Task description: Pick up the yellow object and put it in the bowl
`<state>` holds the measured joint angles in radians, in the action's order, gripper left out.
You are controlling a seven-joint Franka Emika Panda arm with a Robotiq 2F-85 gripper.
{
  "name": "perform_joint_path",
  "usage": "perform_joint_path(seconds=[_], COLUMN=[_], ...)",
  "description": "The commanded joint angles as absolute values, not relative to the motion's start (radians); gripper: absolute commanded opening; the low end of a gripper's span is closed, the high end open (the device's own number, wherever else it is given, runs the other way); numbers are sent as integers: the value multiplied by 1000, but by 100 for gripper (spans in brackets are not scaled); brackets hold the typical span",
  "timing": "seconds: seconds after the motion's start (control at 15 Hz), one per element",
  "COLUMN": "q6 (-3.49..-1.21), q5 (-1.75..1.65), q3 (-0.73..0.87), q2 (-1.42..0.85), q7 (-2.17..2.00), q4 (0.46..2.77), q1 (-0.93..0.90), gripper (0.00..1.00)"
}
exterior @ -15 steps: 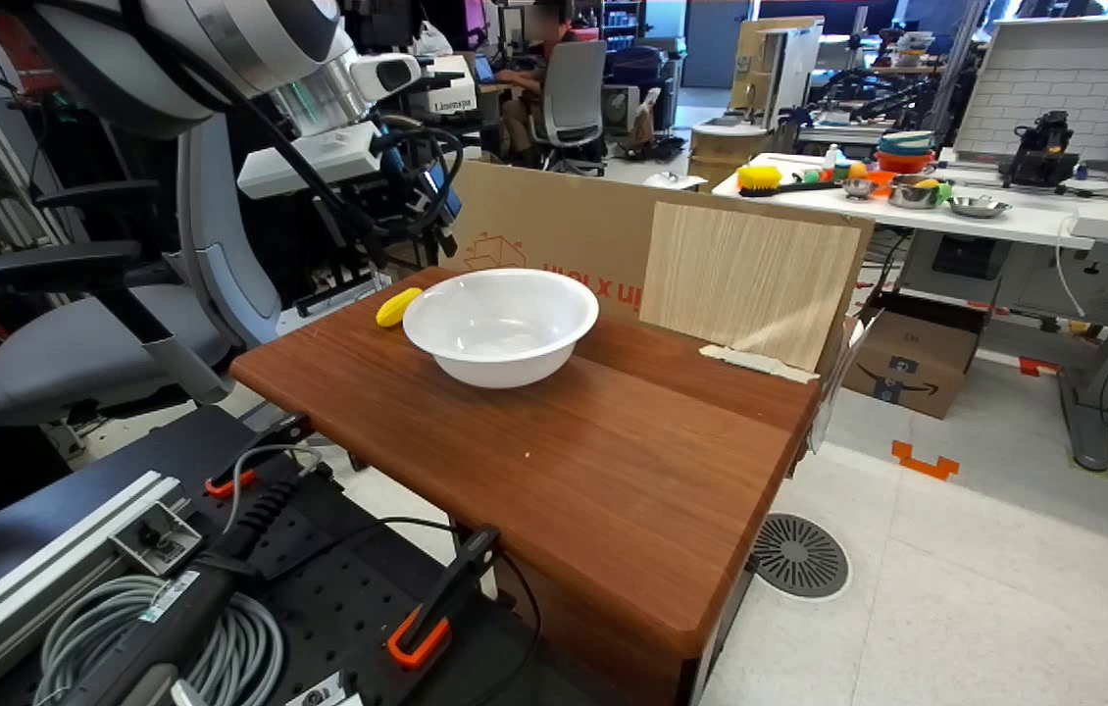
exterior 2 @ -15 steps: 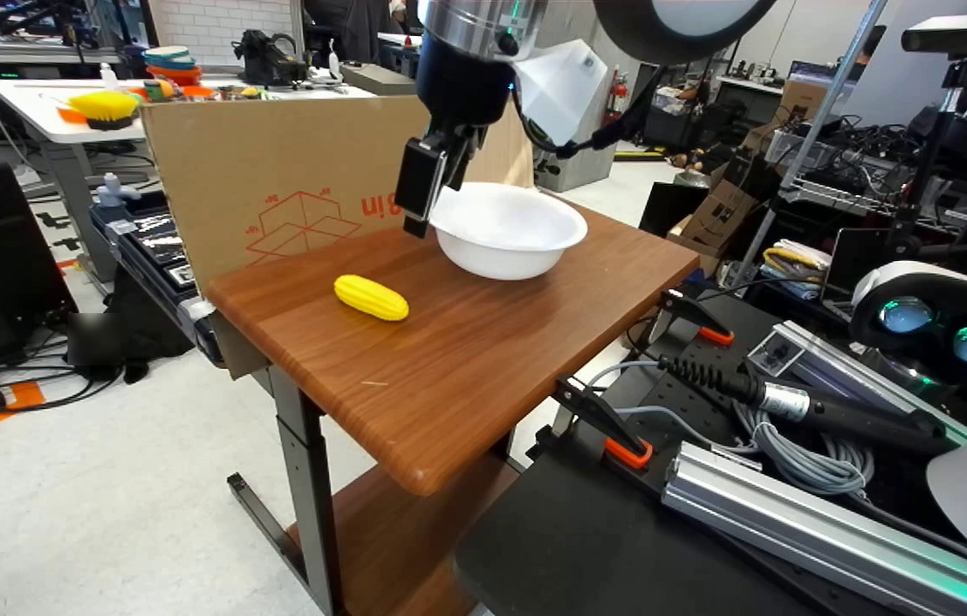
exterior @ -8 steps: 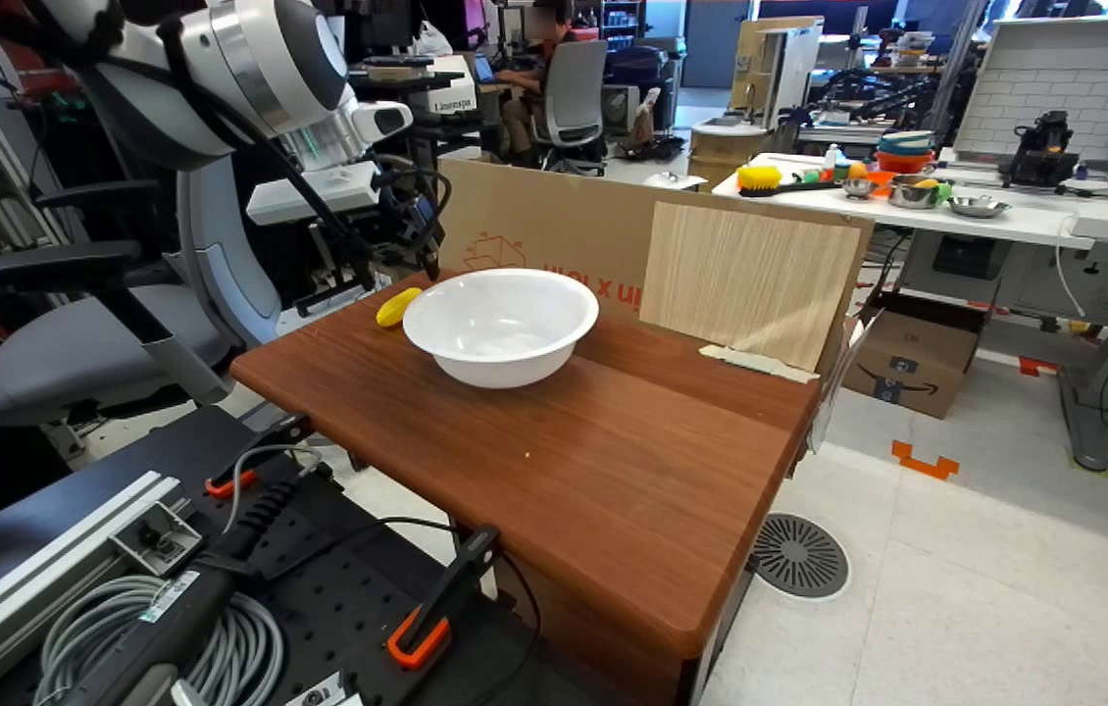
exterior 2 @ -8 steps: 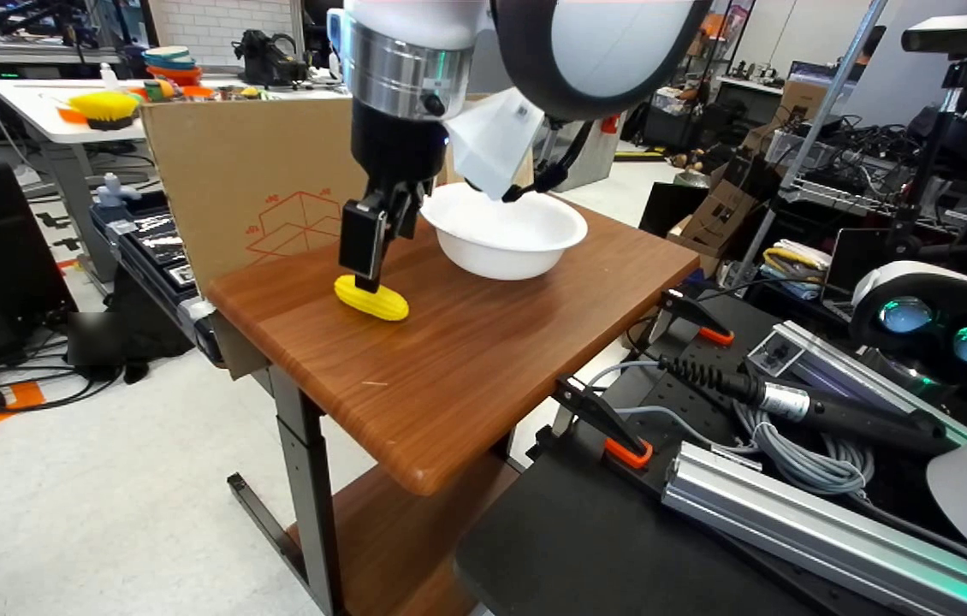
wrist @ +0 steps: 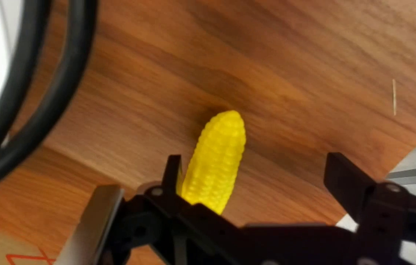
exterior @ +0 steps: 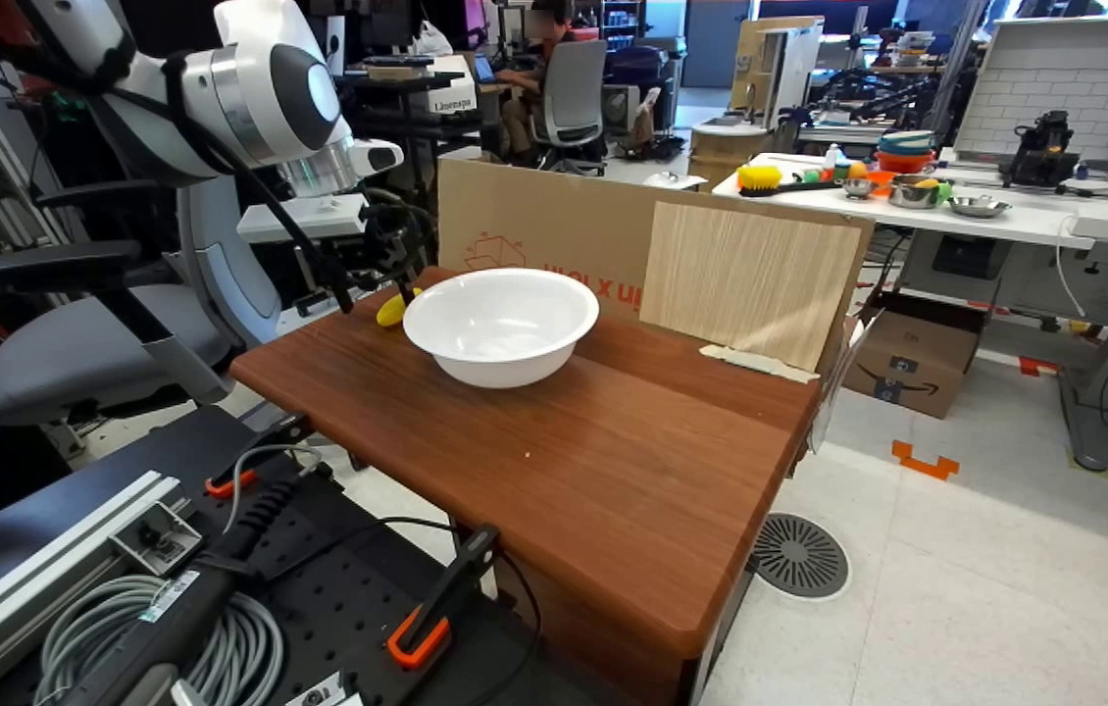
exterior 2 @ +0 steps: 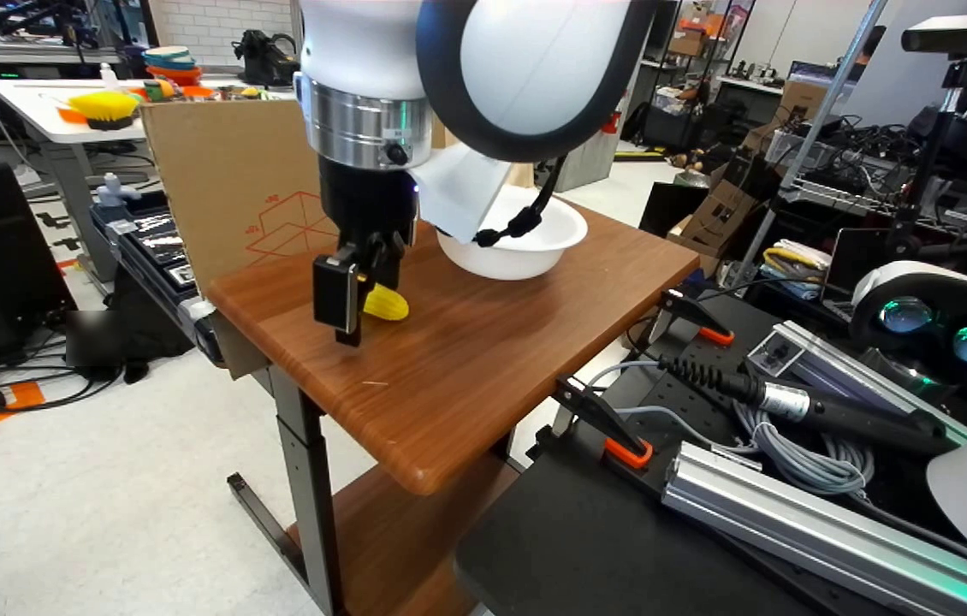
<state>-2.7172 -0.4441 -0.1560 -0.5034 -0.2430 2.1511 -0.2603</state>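
The yellow, tapered corn cob (wrist: 216,158), probably moulded plastic, lies on the reddish-brown, wood-grained rectangular tabletop (exterior: 554,471), apart from the round white bowl (exterior: 501,333) with the flared rim. The black, 2-fingered mechanical gripper (wrist: 255,165) stands wide and holds nothing; in the wrist view the cob shows between its fingers, close to 1 finger (wrist: 171,173) and well apart from the other. I cannot tell whether that nearer finger touches it, but the tips are low over the tabletop.

The step in hand looks like lining up for the grasp. To do it well, slide the gripper sideways until the cob sits midway, so that neither pad shoves it along as they close. The cob slants a little, so a slight wrist turn should set the pads square to its long flanks. Then go down until they pass its widest line, without pressing into the wood, and squeeze at the thick middle rather than the narrowing tip. Lift straight before travelling, as the bowl's wall stands taller than the cob.

The cob's rows of raised kernels should give the pads some bite, though its rounded belly may roll. The bowl looks smooth and glossy, its broad mouth a forgiving target.
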Motion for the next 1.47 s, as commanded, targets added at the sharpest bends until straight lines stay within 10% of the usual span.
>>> perform_joint_path(seconds=[0.0,0.53,1.4], q6=[-2681,-2676,-2709], q5=[-346,-252,-157], q3=[-133,-124,-114], q2=[-532,-505,-64], q7=[-173,-117,-98], q4=[2124,2126,2386], q1=[-273,-260,-163], gripper=[68,7,8])
